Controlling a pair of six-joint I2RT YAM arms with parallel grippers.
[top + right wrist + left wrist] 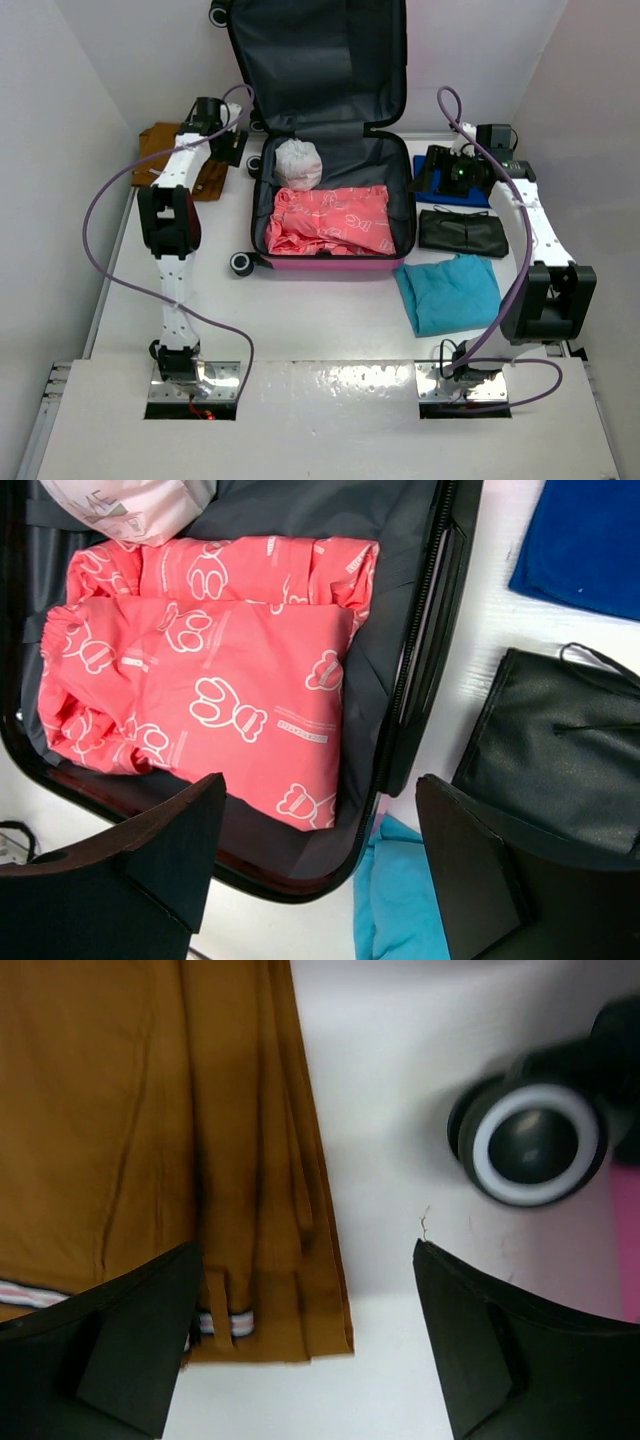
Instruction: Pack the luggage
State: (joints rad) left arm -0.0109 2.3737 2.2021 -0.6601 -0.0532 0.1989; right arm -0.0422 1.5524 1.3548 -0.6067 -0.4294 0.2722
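Partly done, by the look of it. Luggage [330, 265] at twelve o'clock on the table [330, 330], lid up; holds already a coral printed garment [330, 220] and a white bundle [298, 163]. Yet to go in, seemingly: brown garment [130, 1140] at ten o'clock; blue cloth [590, 540], black pouch [462, 232] and teal garment [450, 290] at three to four o'clock. Left gripper [305, 1250] spread wide over the brown garment's edge, clamping nothing; right gripper [320, 780] likewise apart, empty, above the case's three o'clock rim

A folded brown garment [120, 1140] is lying beneath my left claw [305, 1250]. A pink printed garment [200, 680] is lying beneath my right claw [320, 780], while a black pouch [560, 750], teal cloth [400, 900] and blue cloth [590, 540] are lying toward its right finger.
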